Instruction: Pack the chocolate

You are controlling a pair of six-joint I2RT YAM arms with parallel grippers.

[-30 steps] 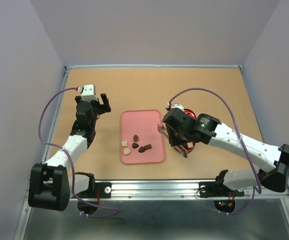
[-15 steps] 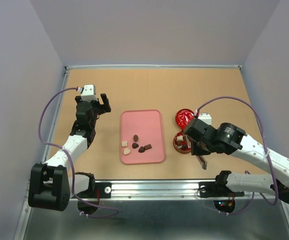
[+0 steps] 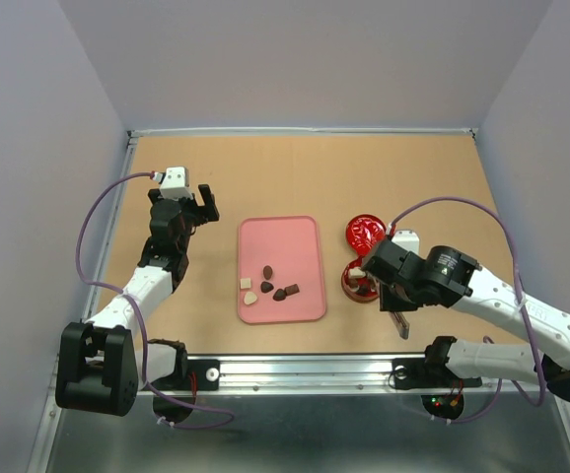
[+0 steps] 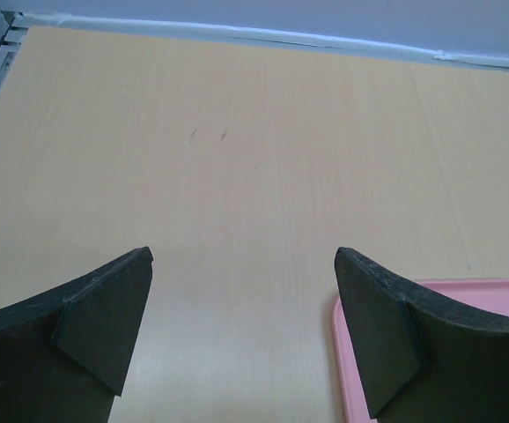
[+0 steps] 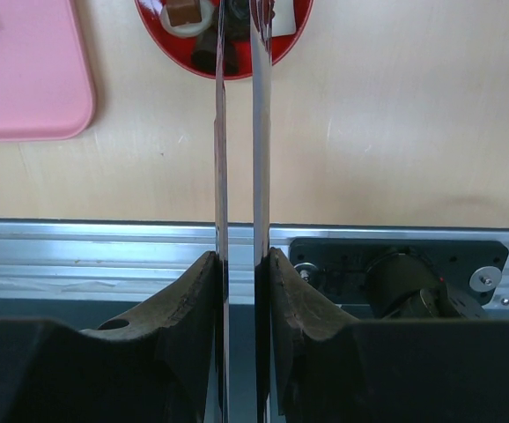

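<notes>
**A:** What is at the left side of the worktop [image 3: 265, 168]?

**B:** The left gripper [image 4: 244, 326] hangs there above bare wood. Its fingers are spread wide with nothing between them. In the left wrist view a corner of the pink tray [image 3: 280, 236] shows at its right.

**A:** And the chocolate [image 3: 267, 287]?

**B:** A handful of pieces lies on the tray, which sits mid-worktop towards the near edge. They are bunched in the tray's near half, two cream ones on the left and the dark ones just beside them. More pieces lie in the open red tin [image 5: 285, 35], right of the tray and close to the near edge. One of those is a brown square on a white piece.

**A:** Where is the tin's cover?

**B:** The decorated red lid [image 3: 365, 232] lies flat just behind the tin.

**A:** And the right gripper [image 5: 237, 264]?

**B:** It is pressed together on a pair of slim metal tweezers [image 5: 261, 132]. The blades run forward with a narrow gap between them. Their tips reach over the tin's near rim, among the candies. I cannot tell whether a piece is pinched there.
</notes>
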